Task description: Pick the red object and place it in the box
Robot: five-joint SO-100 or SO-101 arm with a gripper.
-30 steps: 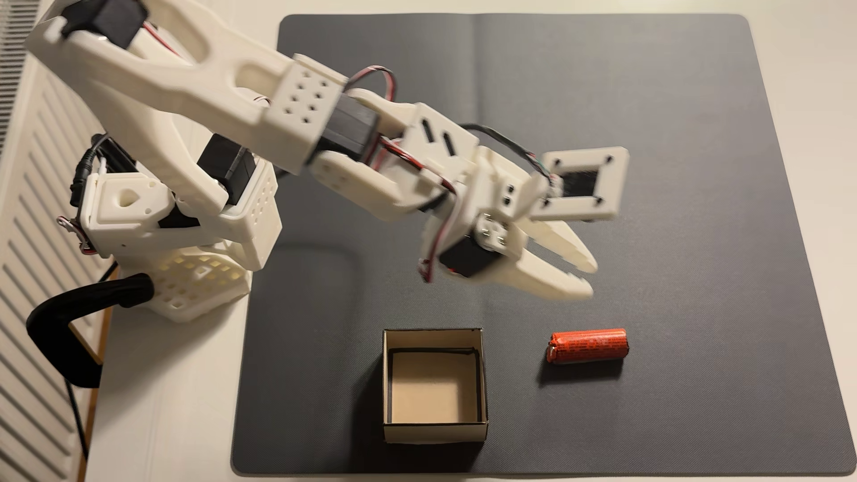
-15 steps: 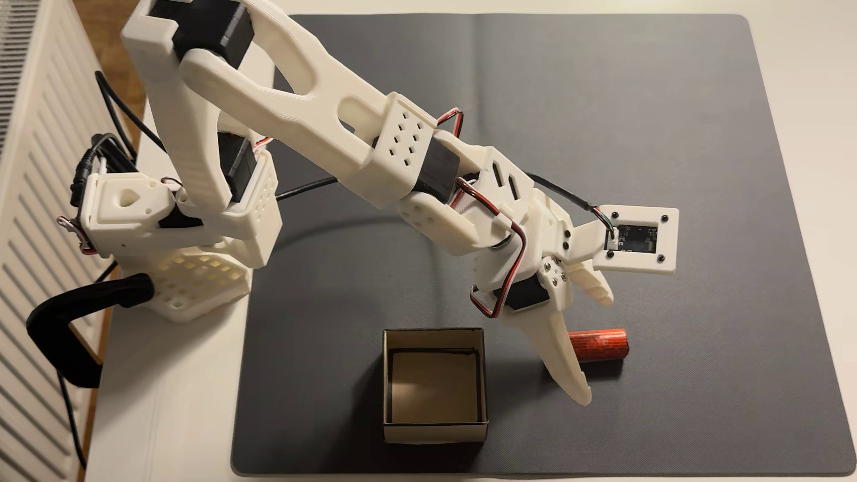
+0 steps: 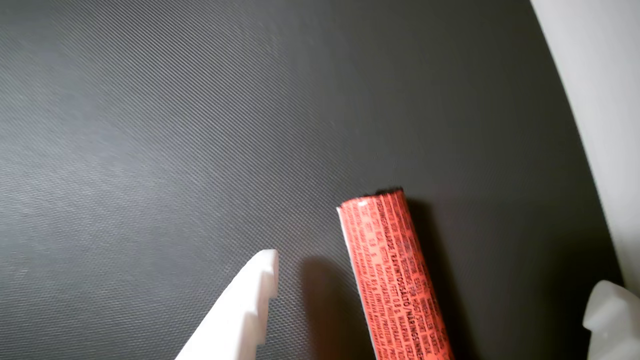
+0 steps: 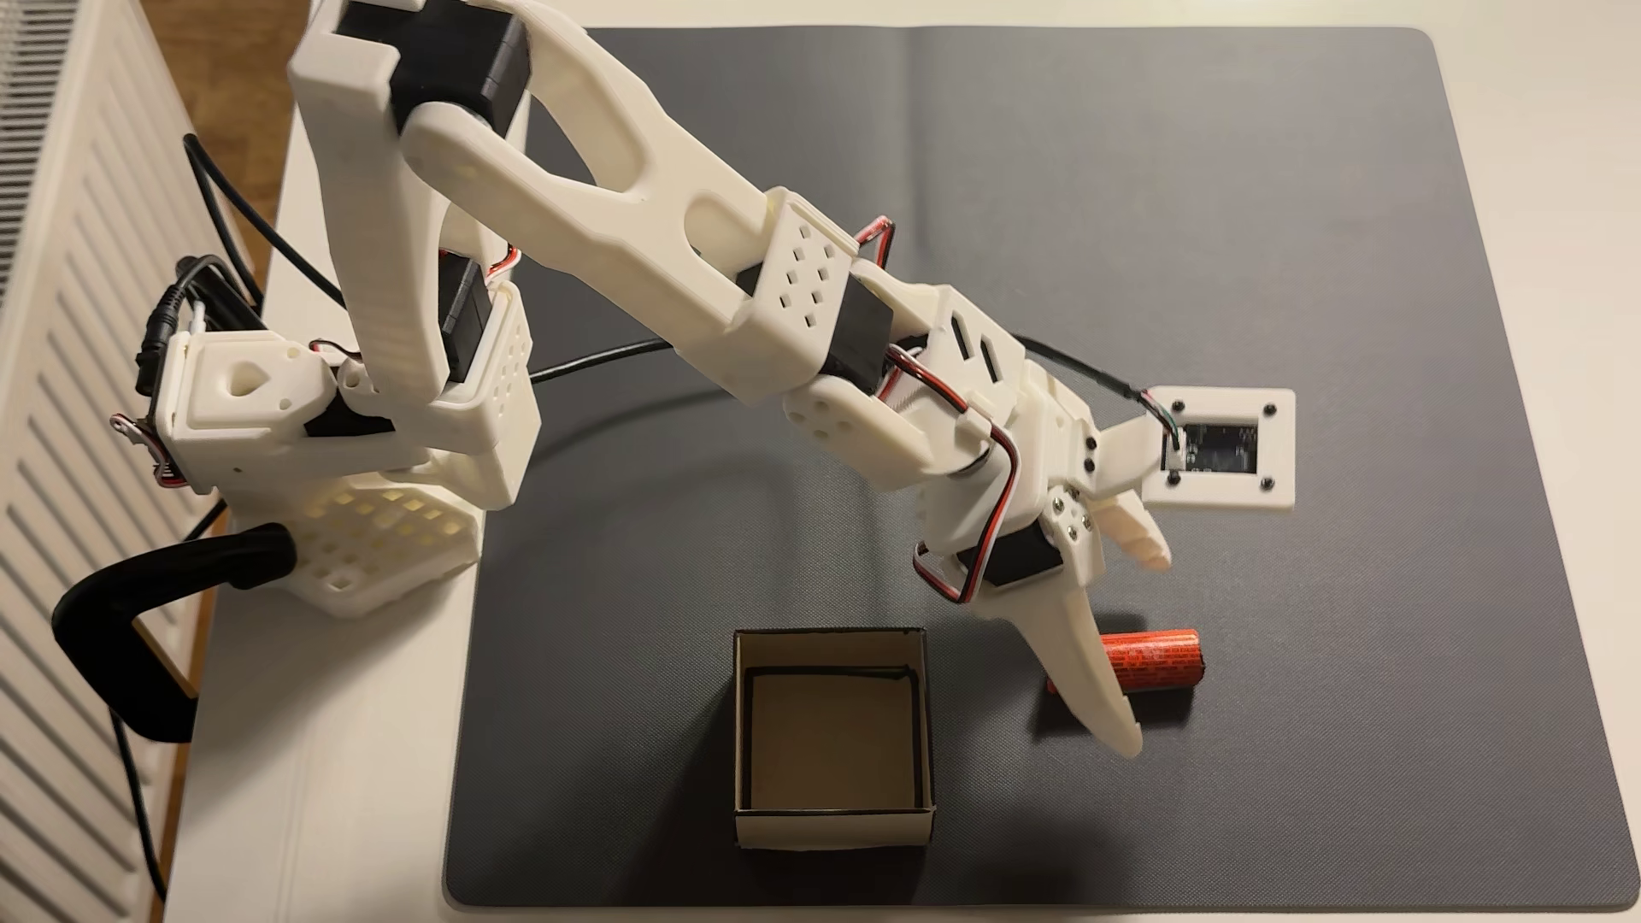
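Observation:
The red object (image 4: 1159, 661), an orange-red cylinder with dark print, lies on its side on the dark mat, right of the box. My white gripper (image 4: 1144, 650) is open wide and low over it. One long finger (image 4: 1092, 683) crosses its left end and the other finger (image 4: 1141, 537) sits behind it. In the wrist view the red object (image 3: 395, 280) lies between the two fingertips, nearer the left fingertip (image 3: 260, 280), and my gripper (image 3: 437, 280) touches nothing. The box (image 4: 835, 830) stands open and empty, left of the gripper.
A dark grey mat (image 4: 1154, 222) covers most of the white table. The arm's base (image 4: 355, 461) is clamped at the left edge by a black clamp (image 4: 115, 648). A black cable (image 4: 604, 355) runs across the mat behind the arm. A white radiator (image 4: 53, 444) lines the left side.
The arm swung forward and down from above the mat to the red object, and the gripper opened wide. In the last half second it sank a little lower around the cylinder.

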